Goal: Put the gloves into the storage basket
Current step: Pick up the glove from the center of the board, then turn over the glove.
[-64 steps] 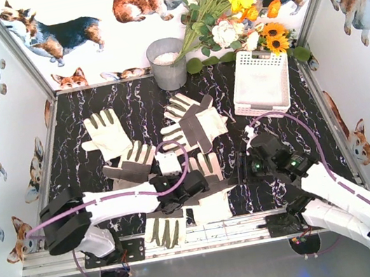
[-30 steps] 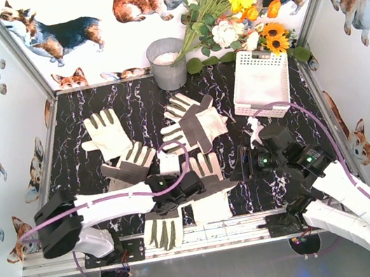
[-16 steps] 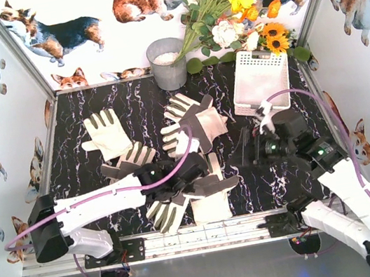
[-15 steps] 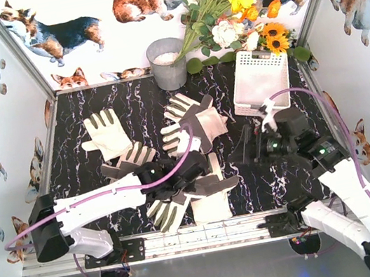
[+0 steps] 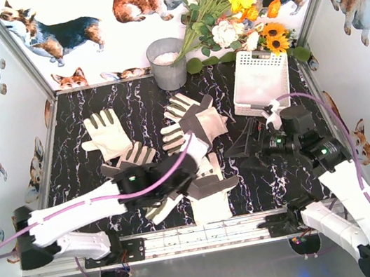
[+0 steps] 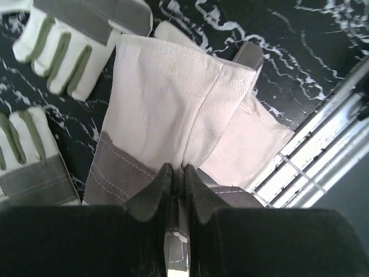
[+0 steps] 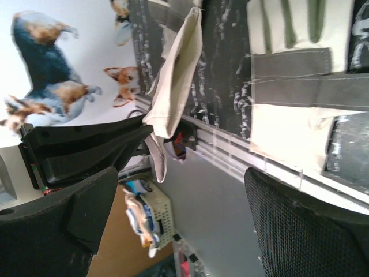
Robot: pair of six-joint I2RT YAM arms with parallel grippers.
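The left tool [image 6: 176, 173] is clamped on one glove [image 6: 167, 98], which hangs over the near middle of the bench [image 5: 128, 98]. The right tool [image 5: 246, 156] gapes wide and empty close by. This looks like a handover: the right tool must close on the glove, then carry it to the basket [image 5: 260, 83] at the far right.

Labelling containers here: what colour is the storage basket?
White basket, with small perforated holes; clearest in the top view.

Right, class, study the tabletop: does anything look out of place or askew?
Yes. The gloves lie strewn and overlapping in the middle, none visibly in the storage basket, which sits skewed at back right. The left gripper pinches one glove.
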